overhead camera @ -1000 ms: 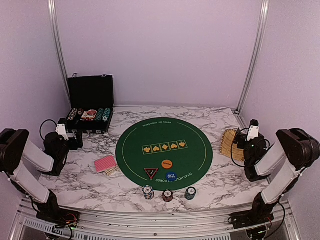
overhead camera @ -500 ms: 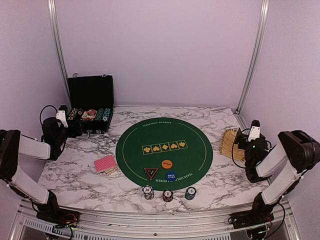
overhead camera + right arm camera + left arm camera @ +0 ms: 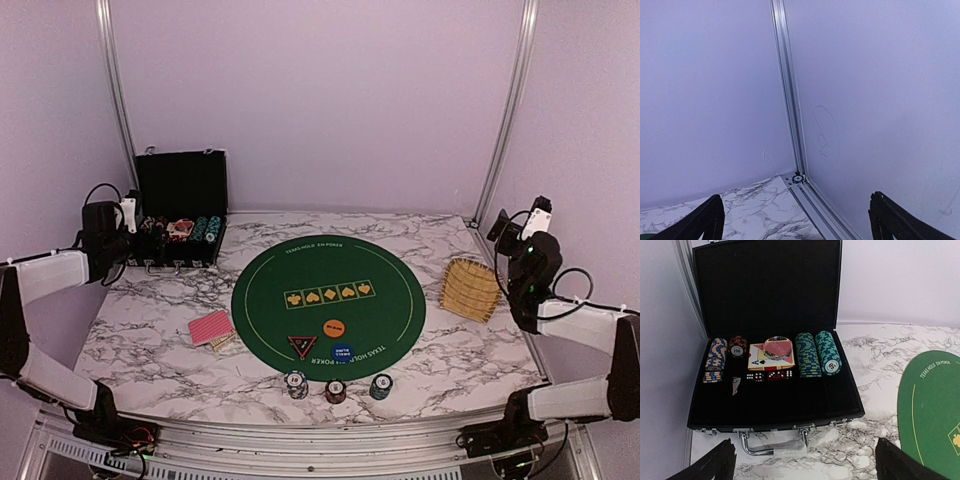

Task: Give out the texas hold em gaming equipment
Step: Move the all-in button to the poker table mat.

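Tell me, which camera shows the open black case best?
The left wrist view: the black case fills the frame, with its chip stacks, cards and dice plain. The top view shows it small, at far left. The right wrist view misses it.

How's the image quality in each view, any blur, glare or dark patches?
Top external: even, soft light, sharp, no harsh shadows. Left wrist: black chip case lining swallows detail; chips crisp. Right wrist: flat-lit wall, tool fingers dark and soft.

Green mat (image 3: 935,410) mostly beyond left wrist view
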`<state>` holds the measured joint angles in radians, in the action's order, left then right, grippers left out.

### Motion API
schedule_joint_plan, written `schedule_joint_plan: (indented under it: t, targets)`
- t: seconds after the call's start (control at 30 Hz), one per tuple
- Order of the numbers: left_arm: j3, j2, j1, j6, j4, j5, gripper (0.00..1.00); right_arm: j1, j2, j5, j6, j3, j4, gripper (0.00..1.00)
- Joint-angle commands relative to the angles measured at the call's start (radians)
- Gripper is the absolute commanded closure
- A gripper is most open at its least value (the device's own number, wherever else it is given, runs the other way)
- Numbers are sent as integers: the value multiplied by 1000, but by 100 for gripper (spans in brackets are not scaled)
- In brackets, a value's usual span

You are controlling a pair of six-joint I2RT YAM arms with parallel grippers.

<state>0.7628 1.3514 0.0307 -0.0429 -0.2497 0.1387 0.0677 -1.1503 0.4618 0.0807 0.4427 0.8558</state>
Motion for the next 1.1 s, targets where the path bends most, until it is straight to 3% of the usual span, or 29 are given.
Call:
schedule_joint_plan:
  t: [0.0, 0.17, 0.37, 0.57, 0.93, 1.07]
  targets:
    - [127, -29, 9, -15, 300, 64, 1, -9, 30, -5, 136, 150, -386, 1]
    - [208, -59, 13, -53, 464, 66, 1, -10, -25, -40, 307, 366, -754, 1]
    - [268, -76, 18, -62, 595, 76, 1, 37, -82, -434, 296, 428, -812, 1]
    - [289, -77, 19, -68, 666, 88, 1, 299, -184, -349, 261, 574, -998, 1]
    - [320, -83, 18, -107, 785, 160, 1, 677, -445, -331, 221, 796, -1208, 14]
    - [343, -76, 18, -124, 819, 158, 1, 806, -561, -363, 185, 859, -1264, 24]
